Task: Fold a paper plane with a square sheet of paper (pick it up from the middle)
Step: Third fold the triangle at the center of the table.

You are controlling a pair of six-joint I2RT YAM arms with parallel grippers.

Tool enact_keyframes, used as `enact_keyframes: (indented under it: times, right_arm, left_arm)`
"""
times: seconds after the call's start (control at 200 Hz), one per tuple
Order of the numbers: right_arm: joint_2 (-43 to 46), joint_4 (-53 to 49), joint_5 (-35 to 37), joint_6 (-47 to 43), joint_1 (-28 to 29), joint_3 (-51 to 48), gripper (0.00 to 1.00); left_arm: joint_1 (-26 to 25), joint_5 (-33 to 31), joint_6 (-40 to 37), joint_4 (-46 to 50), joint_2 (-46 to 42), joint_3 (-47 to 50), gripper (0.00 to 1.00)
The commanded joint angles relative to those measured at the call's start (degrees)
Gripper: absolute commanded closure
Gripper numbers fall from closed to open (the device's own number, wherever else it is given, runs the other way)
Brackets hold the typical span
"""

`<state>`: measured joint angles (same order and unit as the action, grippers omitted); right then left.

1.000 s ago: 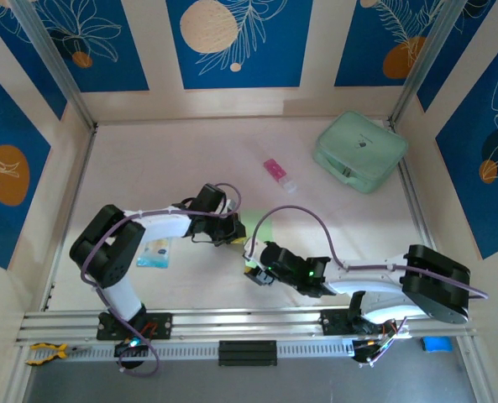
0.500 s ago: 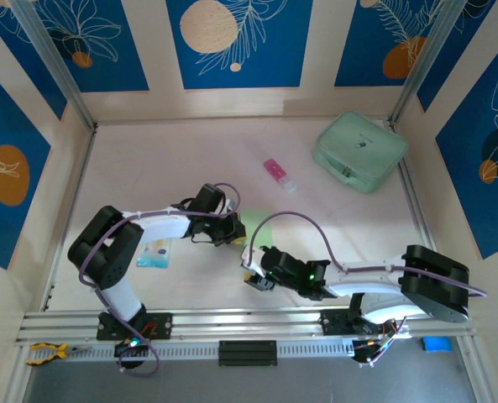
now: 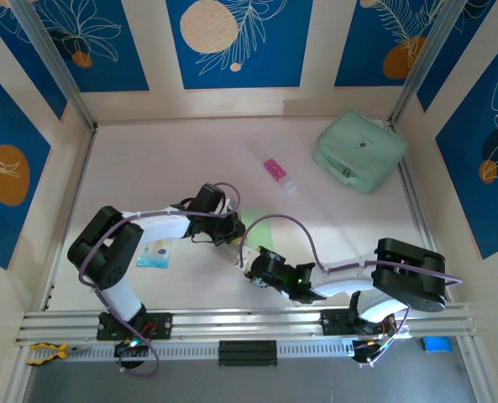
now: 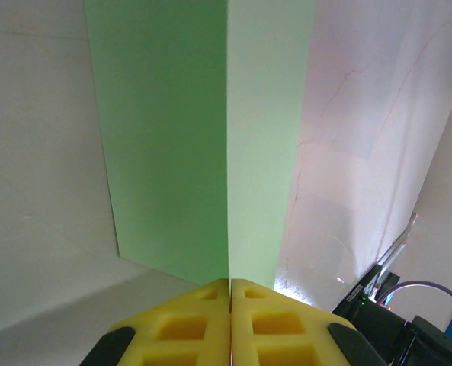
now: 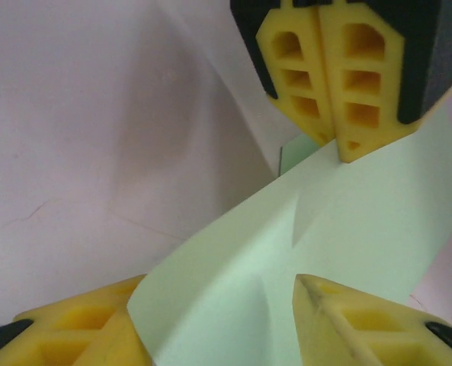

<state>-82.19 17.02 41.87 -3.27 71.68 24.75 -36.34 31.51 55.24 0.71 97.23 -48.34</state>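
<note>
The square sheet of paper (image 3: pixel 264 226) is pale lime green and held up off the table, bent along a centre crease (image 4: pixel 227 152). My left gripper (image 3: pixel 232 228) is shut on its edge, the yellow pads (image 4: pixel 203 305) pressed together at the crease. In the right wrist view the same shut pads (image 5: pixel 328 84) pinch the sheet's far edge. My right gripper (image 3: pixel 253 270) sits just below the sheet, open. A free corner of the paper (image 5: pixel 233 297) lies between its two yellow fingertips (image 5: pixel 340 313), which stand apart on either side.
A mint-green case (image 3: pixel 359 151) stands at the back right, a pink-and-white tube (image 3: pixel 279 175) in the middle and a blue-and-white packet (image 3: pixel 154 253) beside the left arm. The aluminium rail (image 3: pixel 249 323) runs along the near edge.
My right gripper has sunk slightly, and its jaws have narrowed round the paper's corner. The left gripper has kept its place and its grip.
</note>
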Motion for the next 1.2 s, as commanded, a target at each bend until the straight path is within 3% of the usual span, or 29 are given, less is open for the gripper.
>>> enact_keyframes:
  times: [0.0,0.7,0.84,0.945,1.04,1.195]
  right_arm:
    - [2.68,1.55,0.97,1.81,0.61,-0.03,0.54]
    - [2.98,-0.06,0.63,4.94,0.55,-0.19,0.71]
    - [4.02,-0.48,-0.39,5.15,0.41,-0.21,0.77]
    - [5.04,-1.09,-1.97,5.62,-0.12,-0.23,0.88]
    - [5.58,-2.38,-4.16,7.36,-1.28,0.06,0.93]
    - [6.97,-3.71,-7.52,9.81,-2.89,-0.05,0.96]
  left_arm:
    - [0.47,0.81,0.51,-1.15,-0.47,0.63,0.91]
    - [0.44,1.09,0.98,-1.98,-0.39,0.94,0.91]
    - [0.44,0.90,0.95,-1.84,-0.42,0.99,0.91]
    - [0.51,0.92,0.92,-1.76,-0.38,0.96,0.90]
    - [0.48,0.77,0.90,-1.57,-0.63,0.93,0.84]
    - [0.57,-1.67,-0.76,1.75,-2.53,0.38,0.65]
